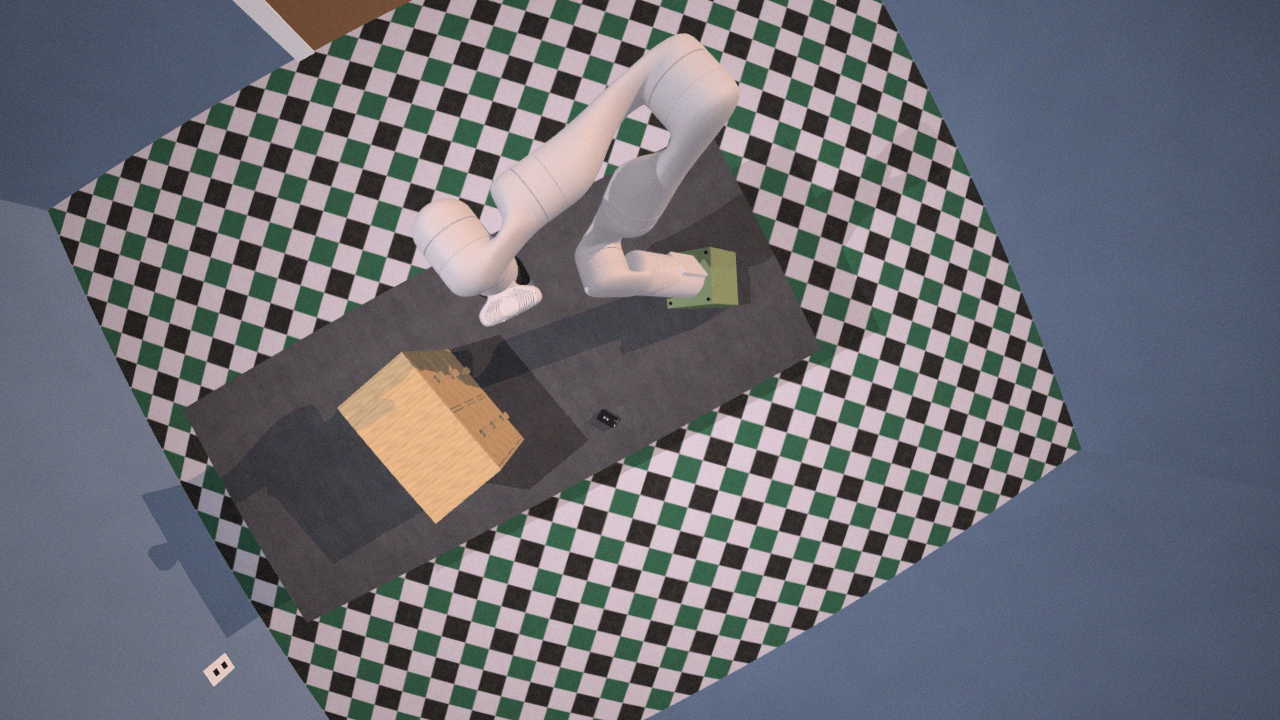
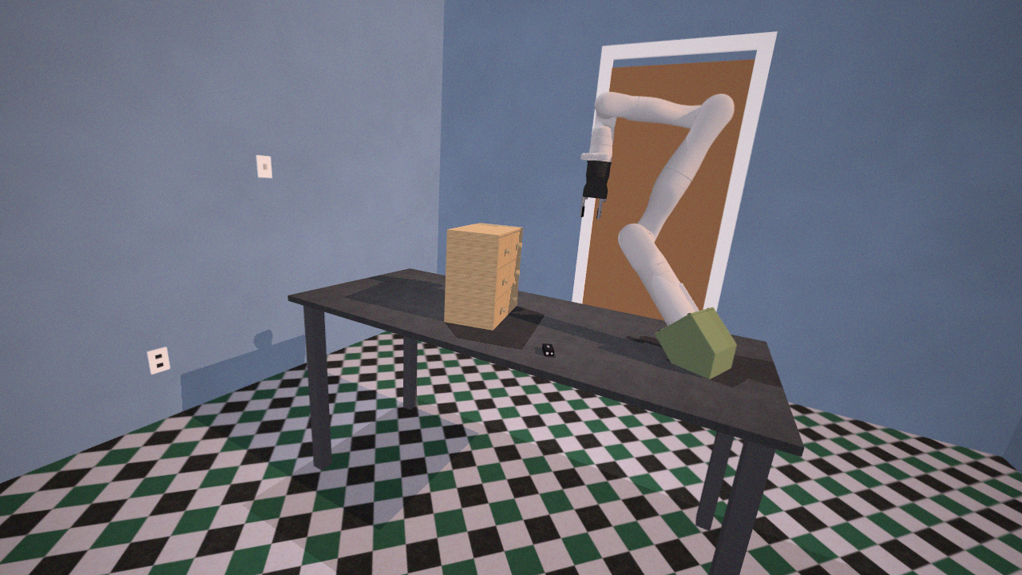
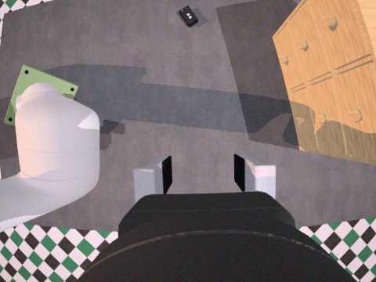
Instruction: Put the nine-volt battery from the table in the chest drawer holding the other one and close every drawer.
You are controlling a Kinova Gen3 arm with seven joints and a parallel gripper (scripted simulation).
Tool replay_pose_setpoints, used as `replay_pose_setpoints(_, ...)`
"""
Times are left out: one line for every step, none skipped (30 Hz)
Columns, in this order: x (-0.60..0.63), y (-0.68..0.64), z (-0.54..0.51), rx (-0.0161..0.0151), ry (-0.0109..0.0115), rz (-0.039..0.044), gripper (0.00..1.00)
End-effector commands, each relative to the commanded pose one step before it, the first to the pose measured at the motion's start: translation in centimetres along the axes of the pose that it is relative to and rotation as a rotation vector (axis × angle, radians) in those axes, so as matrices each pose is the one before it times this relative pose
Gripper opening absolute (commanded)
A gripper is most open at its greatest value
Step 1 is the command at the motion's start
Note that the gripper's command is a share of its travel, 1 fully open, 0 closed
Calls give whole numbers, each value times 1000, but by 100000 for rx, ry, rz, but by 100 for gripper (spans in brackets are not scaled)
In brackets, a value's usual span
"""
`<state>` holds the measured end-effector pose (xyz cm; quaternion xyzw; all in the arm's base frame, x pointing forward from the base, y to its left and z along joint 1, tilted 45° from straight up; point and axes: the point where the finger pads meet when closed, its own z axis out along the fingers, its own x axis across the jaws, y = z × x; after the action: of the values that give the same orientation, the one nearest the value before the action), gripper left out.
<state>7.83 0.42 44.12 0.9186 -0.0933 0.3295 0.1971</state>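
Note:
A black nine-volt battery (image 1: 607, 418) (image 2: 548, 349) (image 3: 188, 16) lies on the dark table, out in front of the chest. The small light-wood chest (image 1: 429, 438) (image 2: 471, 279) (image 3: 325, 74) stands upright, its front with round knobs facing the battery's side of the table. Its drawers look pushed in, in two columns of three. What the drawers hold is hidden. My gripper (image 2: 592, 212) (image 3: 203, 168) is open and empty, pointing down, high above the table and beyond the chest's front. In the top view its fingers are hidden under the arm.
The green block (image 1: 723, 277) (image 2: 696, 346) (image 3: 33, 78) under the arm's base stands at the other end of the table (image 1: 554, 376) (image 2: 614, 357) (image 3: 157, 47). The battery lies near one long edge of the table. The arm's white lower links fill the left of the wrist view.

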Motion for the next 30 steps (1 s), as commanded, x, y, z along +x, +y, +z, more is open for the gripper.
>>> replay_pose_setpoints(32, -9, -26, 21, 85, -297, 100)
replay_pose_setpoints(7, -1, 1, 1, -1, -227, 100)
replay_pose_setpoints(8, -2, 1, 2, -1, -286, 100)
replay_pose_setpoints(10, -2, 1, 2, -1, -350, 100)
replay_pose_setpoints(0, 0, 0, 0, 0, 0, 100)
replay_pose_setpoints(0, 0, 0, 0, 0, 0, 100)
replay_pose_setpoints(12, -2, 1, 3, -1, -419, 100)
replay_pose_setpoints(14, -3, 1, 3, -1, -493, 100)
replay_pose_setpoints(17, -3, 1, 4, -1, -570, 100)
replay_pose_setpoints(19, -4, 1, 5, 0, -651, 100)
replay_pose_setpoints(22, -4, 2, 5, 1, -735, 100)
replay_pose_setpoints(24, -4, 2, 6, 1, -822, 100)
replay_pose_setpoints(26, -4, 2, 6, -4, -908, 100)
replay_pose_setpoints(29, -4, 2, 7, -3, -999, 100)
replay_pose_setpoints(32, -5, 3, 7, -1, -1092, 100)
replay_pose_setpoints(35, -5, 3, 8, 1, -1186, 100)
replay_pose_setpoints(38, -4, 3, 9, -2, -1279, 100)
replay_pose_setpoints(40, -4, 3, 9, -5, -1372, 100)
replay_pose_setpoints(44, -4, 3, 10, -1, -1469, 100)
replay_pose_setpoints(47, -4, 3, 11, 1, -1564, 100)
replay_pose_setpoints(48, -3, 4, 12, -7, -1654, 100)
replay_pose_setpoints(0, 0, 0, 0, 0, 0, 100)
replay_pose_setpoints(0, 0, 0, 0, 0, 0, 100)
replay_pose_setpoints(52, -2, 4, 12, -2, -1750, 100)
replay_pose_setpoints(55, -2, 4, 13, -1, -1842, 100)
replay_pose_setpoints(57, 0, 5, 14, -6, -1930, 100)
replay_pose_setpoints(61, 0, 4, 14, 0, -2022, 100)
replay_pose_setpoints(62, 2, 5, 15, -6, -2105, 100)
replay_pose_setpoints(65, 3, 5, 15, -2, -2192, 100)
replay_pose_setpoints(67, 5, 5, 16, -4, -2273, 100)
